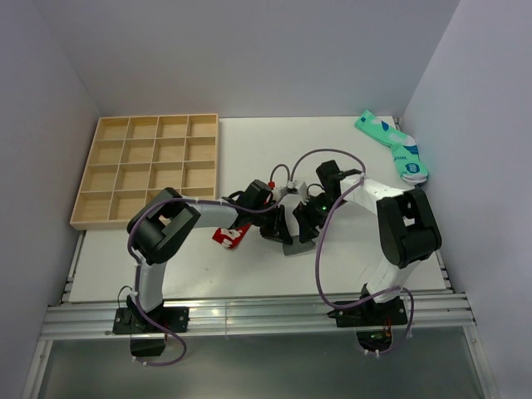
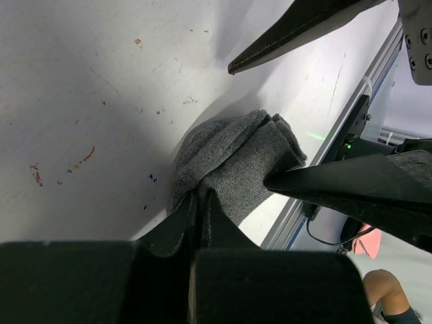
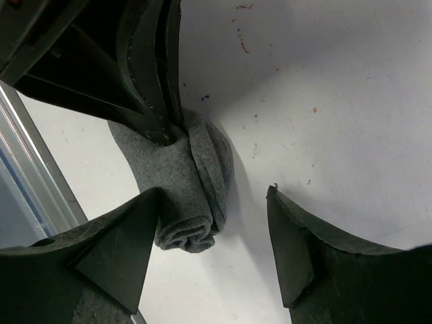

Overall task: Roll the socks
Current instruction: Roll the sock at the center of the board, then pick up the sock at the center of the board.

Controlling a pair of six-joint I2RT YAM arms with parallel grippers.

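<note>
Okay, white table [image 1: 249, 141], biggest thing in view, with small reddish specks on it in both wrist views. Wooden compartment tray [image 1: 100, 222] sits at its far left, well apart from the rest. My two arms bend inward and meet mid-table. Mint-green patterned socks [image 1: 395, 148] lie in the far right corner, well apart from me.

Grey sock [image 3: 179, 202] is mid-table between my grippers. It is wound into a loose roll, and the spiral end faces the right wrist camera. Red sock [image 1: 226, 236] with white markings lies near the grey one, on its left, just beside my left forearm and partly hidden by it. I cannot tell whether it is rolled.

Left gripper [image 2: 199, 197]: jaws clenched, pinching a fold of the grey sock at one end of the roll. Right gripper [image 3: 214, 191]: jaws released and wide, straddling the roll. One finger [image 3: 128, 243] touches the roll's side. The other stands apart from it over bare table.
</note>
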